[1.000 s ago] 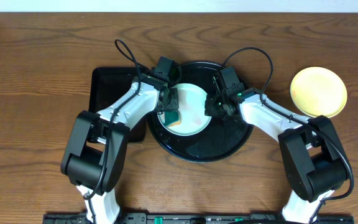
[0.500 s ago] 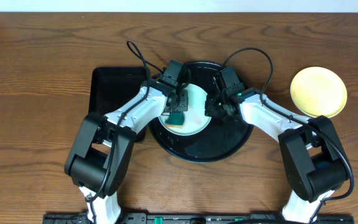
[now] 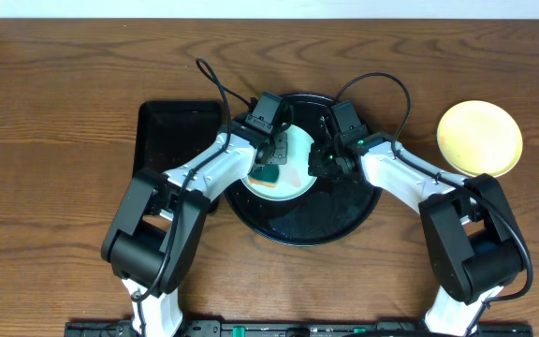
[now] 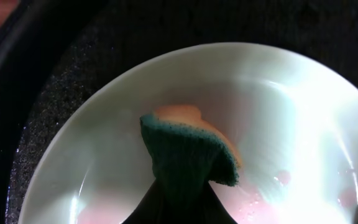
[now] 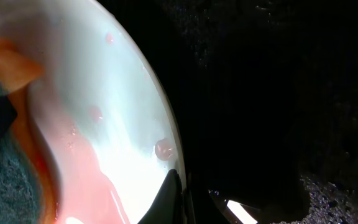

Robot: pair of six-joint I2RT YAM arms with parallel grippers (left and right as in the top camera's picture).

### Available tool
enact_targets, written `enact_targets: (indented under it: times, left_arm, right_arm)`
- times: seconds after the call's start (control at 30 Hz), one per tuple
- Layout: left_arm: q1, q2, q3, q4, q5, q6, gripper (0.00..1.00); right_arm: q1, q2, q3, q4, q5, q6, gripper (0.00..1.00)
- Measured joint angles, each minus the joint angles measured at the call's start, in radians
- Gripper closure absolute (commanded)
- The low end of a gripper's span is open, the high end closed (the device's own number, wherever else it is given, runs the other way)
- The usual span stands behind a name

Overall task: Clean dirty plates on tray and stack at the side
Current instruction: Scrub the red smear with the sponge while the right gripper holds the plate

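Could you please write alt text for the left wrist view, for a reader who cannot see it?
A green-and-orange sponge, pinched in the left gripper, presses on a pale mint plate. The plate carries faint pink smears and sits in the glossy black tray.

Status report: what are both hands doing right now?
Left hand shut on sponge, on mint plate. Right hand clamps that plate's rim, in round black tray. Yellow plate aside on table. Nothing blocking.

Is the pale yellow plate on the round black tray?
No, the pale yellow round plate sits on the wooden tabletop, right of the glossy round black tray.
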Motion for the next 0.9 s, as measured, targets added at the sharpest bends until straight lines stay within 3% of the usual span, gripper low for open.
enact_targets:
  times: [0.3,0.53,0.9]
  left_arm:
    - [0.013,0.010,0.000,0.061,0.119,-0.012,0.93]
    - [0.014,0.010,0.000,0.061,0.191,-0.104,0.93]
    - [0.017,0.010,0.017,-0.049,0.238,-0.160,0.93]
  right_arm:
    - [0.000,0.000,0.000,0.003,0.003,0.002,0.99]
    - [0.000,0.000,0.000,0.006,0.005,0.002,0.99]
    - [0.000,0.000,0.000,0.005,0.003,0.001,0.99]
